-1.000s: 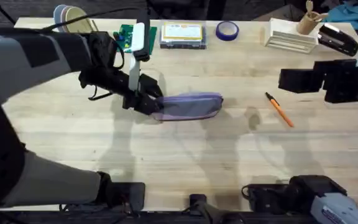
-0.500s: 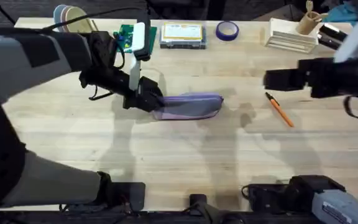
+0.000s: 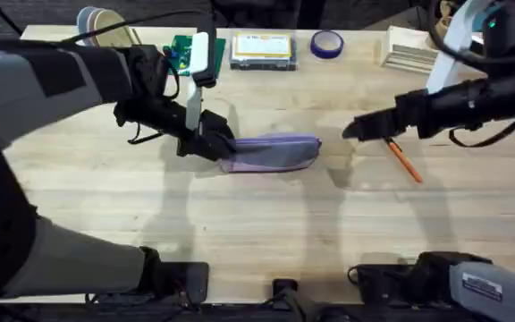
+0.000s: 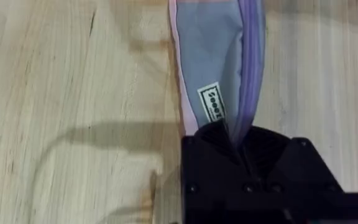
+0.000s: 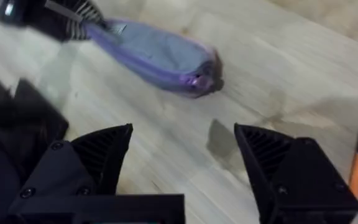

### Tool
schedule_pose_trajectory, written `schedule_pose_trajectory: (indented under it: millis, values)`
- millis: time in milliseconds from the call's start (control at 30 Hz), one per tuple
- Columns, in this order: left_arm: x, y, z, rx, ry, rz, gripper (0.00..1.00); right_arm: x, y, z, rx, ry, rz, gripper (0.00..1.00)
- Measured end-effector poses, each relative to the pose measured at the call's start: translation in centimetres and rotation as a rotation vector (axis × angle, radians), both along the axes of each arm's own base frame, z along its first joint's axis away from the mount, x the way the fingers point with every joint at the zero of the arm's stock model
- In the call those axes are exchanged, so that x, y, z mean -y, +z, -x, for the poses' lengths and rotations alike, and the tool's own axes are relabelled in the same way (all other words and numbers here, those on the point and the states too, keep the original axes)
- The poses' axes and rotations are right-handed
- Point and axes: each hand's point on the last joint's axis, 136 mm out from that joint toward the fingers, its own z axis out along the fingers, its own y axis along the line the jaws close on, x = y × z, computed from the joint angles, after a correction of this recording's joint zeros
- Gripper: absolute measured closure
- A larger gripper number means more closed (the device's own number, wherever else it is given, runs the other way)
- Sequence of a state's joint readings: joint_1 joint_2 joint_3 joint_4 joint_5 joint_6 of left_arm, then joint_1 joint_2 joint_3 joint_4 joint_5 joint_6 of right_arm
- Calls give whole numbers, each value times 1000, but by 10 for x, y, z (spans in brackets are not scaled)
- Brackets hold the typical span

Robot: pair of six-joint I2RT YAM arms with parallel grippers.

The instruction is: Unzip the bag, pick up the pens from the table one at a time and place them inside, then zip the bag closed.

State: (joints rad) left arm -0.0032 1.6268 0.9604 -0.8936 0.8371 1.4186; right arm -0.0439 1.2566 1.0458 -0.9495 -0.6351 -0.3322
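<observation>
The lilac pencil pouch is lying mid-table, its zipper not yet opened. The left gripper is clamping the pouch's 9 o'clock end, anchoring it. The right gripper is hovering with fingers spread at the pouch's 3 o'clock side, with the orange pen just beyond. It should be pinching the zipper pull squarely, then pulling along the zipper toward 9 o'clock while the left is holding firm.

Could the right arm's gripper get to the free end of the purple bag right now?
Probably yes. The right gripper is open above bare table, facing the bag's free end. Nothing lies between them. The left gripper pinches the far end.
</observation>
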Motion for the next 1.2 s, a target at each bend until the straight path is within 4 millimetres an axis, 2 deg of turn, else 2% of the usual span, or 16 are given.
schedule_pose_trajectory:
  millis: [133,333,667,867,1033,1067,1100,1167,1200]
  values:
    - [0,0,0,0,0,0,957,-2,-2,7,65,141,14,6]
    - [0,0,0,0,0,0,957,12,-7,-9,264,294,179,6]
    - [0,0,0,0,0,0,957,24,-13,-13,313,363,293,6]
    - [0,0,0,0,0,0,958,23,-11,-18,363,400,312,6]
    - [0,0,0,0,0,0,958,16,-9,-14,443,521,304,6]
    - [0,0,0,0,0,0,958,14,-8,-12,465,553,300,40]
    - [0,0,0,0,0,0,958,12,-7,-11,486,582,294,143]
    - [0,0,0,0,0,0,958,7,-5,-9,516,619,273,426]
    - [0,0,0,0,0,0,958,5,-5,-9,524,629,261,528]
